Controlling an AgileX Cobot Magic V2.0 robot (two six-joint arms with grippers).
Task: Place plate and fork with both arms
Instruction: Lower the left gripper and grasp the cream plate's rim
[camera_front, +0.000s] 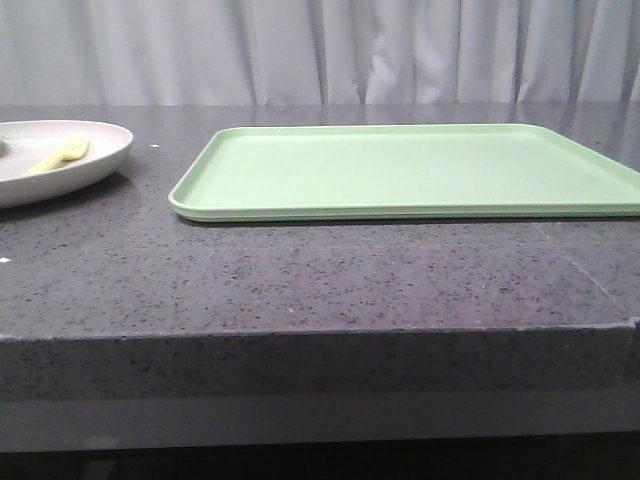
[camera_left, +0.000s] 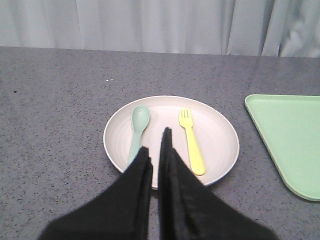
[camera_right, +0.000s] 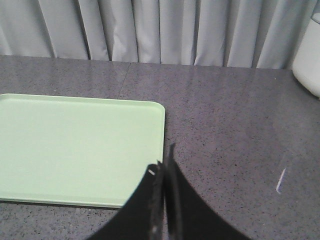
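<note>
The large round off-white matte plate (camera_left: 215, 131) sits on the speckled grey stone table (camera_front: 300, 280), at nine o'clock from the rectangular light-green plastic tray (camera_front: 420, 170). On it the small bright yellow plastic fork (camera_left: 192, 141) lies at three o'clock from a pale green spoon (camera_left: 138, 128). The black left gripper (camera_left: 155, 142) hangs over the plate's near rim, jaws narrow with a slim gap. The black right gripper (camera_right: 164, 159) hovers beside the tray's corner, jaws pressed together, holding nothing.

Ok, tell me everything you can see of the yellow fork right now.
The fork is small, bright yellow, plastic-looking, with short tines and a flat handle that widens to a rounded end. It lies flat inside the off-white plate, tines toward the curtain, apart from the pale green spoon. The left gripper is not touching it.
</note>
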